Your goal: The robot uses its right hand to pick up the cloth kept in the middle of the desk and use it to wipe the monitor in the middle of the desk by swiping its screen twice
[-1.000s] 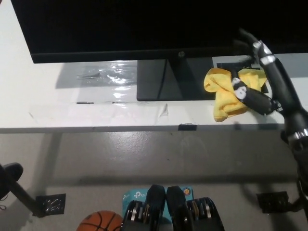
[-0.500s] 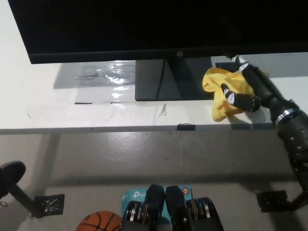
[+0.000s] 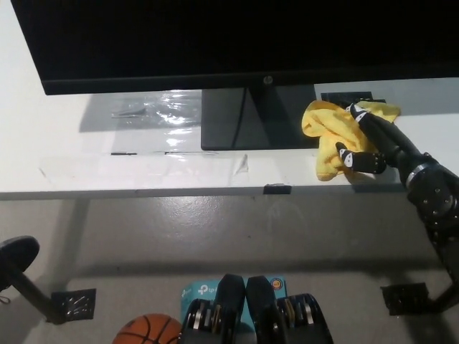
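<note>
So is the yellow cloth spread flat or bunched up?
Bunched up: the cloth lies crumpled in folds on the desk, with the right hand on it.

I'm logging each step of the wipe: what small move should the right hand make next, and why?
Probably close the right hand on the yellow cloth and lift it. The hand rests on the cloth with fingers spread over it, and the cloth still lies on the desk, below the monitor.
</note>
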